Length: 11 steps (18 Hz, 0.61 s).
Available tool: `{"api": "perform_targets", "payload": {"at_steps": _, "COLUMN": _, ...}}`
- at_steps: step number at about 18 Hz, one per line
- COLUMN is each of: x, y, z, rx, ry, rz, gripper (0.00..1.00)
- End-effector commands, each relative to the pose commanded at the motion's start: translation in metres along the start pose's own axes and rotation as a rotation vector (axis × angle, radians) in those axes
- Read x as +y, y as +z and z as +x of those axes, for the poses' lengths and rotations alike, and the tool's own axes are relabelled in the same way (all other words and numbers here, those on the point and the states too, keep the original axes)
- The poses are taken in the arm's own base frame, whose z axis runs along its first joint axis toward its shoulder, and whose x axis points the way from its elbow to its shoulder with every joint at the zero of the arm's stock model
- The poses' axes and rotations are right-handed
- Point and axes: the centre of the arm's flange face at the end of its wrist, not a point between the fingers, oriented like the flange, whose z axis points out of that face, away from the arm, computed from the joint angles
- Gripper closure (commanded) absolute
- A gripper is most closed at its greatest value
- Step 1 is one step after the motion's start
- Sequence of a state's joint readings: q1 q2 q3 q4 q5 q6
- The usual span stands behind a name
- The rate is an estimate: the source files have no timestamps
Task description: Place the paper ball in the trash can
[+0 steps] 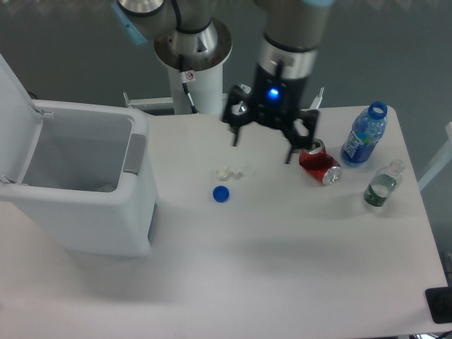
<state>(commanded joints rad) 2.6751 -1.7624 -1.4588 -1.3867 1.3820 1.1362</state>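
Paper ball lies below-left of the end effector — fingers spread wide, empty — trash can farther left, lid up.

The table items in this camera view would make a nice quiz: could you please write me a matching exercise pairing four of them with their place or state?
Things:
1. trash can
2. blue bottle cap
3. red can
4. gripper

Descriptions:
A. lying on its side, near the blue bottle
B. open, hanging above the table
C. lid raised, at the left of the table
D. flat on the table just in front of the white crumpled paper

Pairs: 1-C, 2-D, 3-A, 4-B
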Motion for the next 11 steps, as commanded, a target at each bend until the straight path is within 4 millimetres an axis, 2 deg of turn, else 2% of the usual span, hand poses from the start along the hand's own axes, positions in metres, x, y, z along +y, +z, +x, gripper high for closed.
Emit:
{"api": "perform_targets", "payload": {"at_steps": 5, "x": 0.017, "y": 0.046, "z": -0.037, "rx": 0.007, "ry": 0.089, "rz": -0.094, "gripper": 0.00}}
{"api": "perform_targets", "payload": {"at_steps": 11, "x": 0.021, "y": 0.100, "z": -0.064, "rx": 0.047, "ry": 0.119, "rz": -0.177, "gripper": 0.00}}
